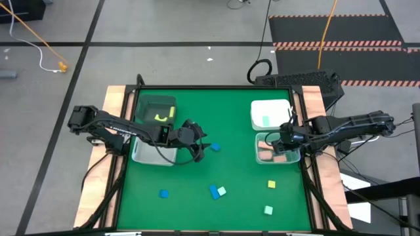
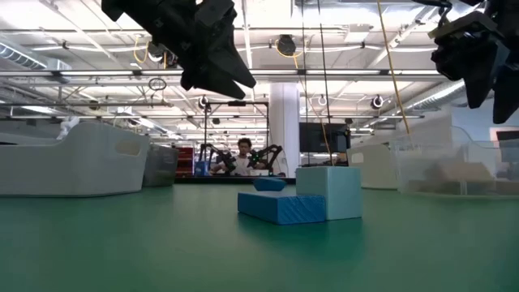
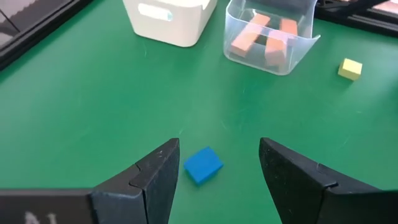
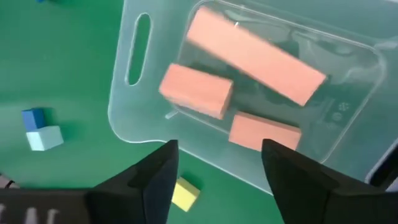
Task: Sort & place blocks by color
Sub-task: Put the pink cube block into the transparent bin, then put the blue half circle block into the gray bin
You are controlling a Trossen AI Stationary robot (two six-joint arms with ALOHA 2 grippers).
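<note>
- While the left gripper (image 3: 214, 171) hangs above the green mat (image 1: 216, 164) with its fingers spread and nothing between them, a flat blue block (image 3: 203, 165) lies on the mat right below the gap.
- From overhead, that same blue block (image 1: 214, 147) sits just beyond the left gripper (image 1: 199, 149), which reaches out past a white bin (image 1: 152, 156) on its own side.
- The right gripper (image 4: 217, 168) is released too, fingers apart and empty, hovering over the clear bin (image 4: 134, 93) that holds three salmon-pink blocks (image 4: 196, 90).
- Its wrist camera shows those three apart: one long bar and two shorter pieces; overhead they are also separate pink pieces under the right gripper (image 1: 283, 139).
- The left wrist view shows the white bin (image 3: 171, 18) and pink-filled bin side by side ahead of the left gripper, with a yellow cube (image 3: 350, 69) beside them.
- The overhead view alone shows the dark bin (image 1: 155, 110) holding two yellow pieces, and loose blocks nearer the table's front: blue (image 1: 163, 193), a blue-and-mint pair (image 1: 217, 191), and mint (image 1: 268, 210).
- At table height, the ribbed blue bar (image 2: 280, 206) touches the pale mint cube (image 2: 332, 192).
</note>
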